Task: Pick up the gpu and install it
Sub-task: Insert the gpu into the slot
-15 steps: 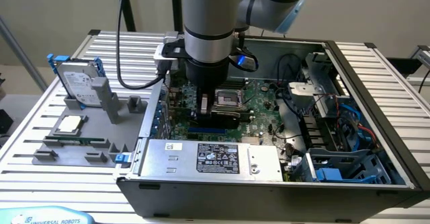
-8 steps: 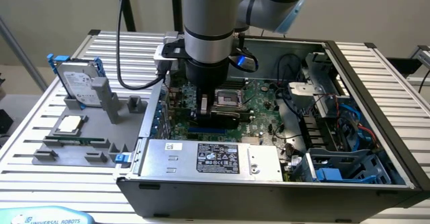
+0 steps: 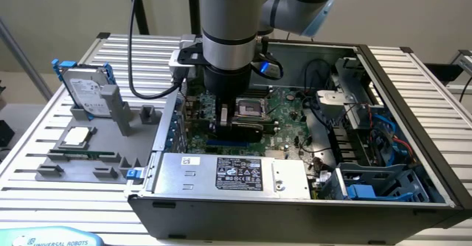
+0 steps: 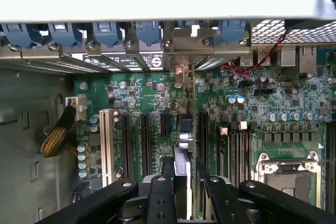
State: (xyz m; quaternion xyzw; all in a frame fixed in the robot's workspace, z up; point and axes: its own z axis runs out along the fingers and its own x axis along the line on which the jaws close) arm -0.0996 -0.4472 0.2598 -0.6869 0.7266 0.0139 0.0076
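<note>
gpu [image 4: 182, 150] edge-on among motherboard slots [image 4: 145, 137], gripper [image 4: 181, 179] clamped

The desk [image 3: 44, 196] is ribbed metal with a pale, slightly shiny finish. The computer case [image 3: 295, 215] is matt dark grey metal. The motherboard [image 4: 247, 85] looks glossy green. The end effector [image 4: 181, 192] is matt black, and the gpu [image 4: 183, 145] shows a thin bright metal edge.

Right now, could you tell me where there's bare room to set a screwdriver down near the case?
Bare slats run along the table in front of the grey fixture, and beside the case on the exterior view's right. Crowded: the fixture holds the hard drive and CPU; the gripper fills the motherboard bay.
</note>
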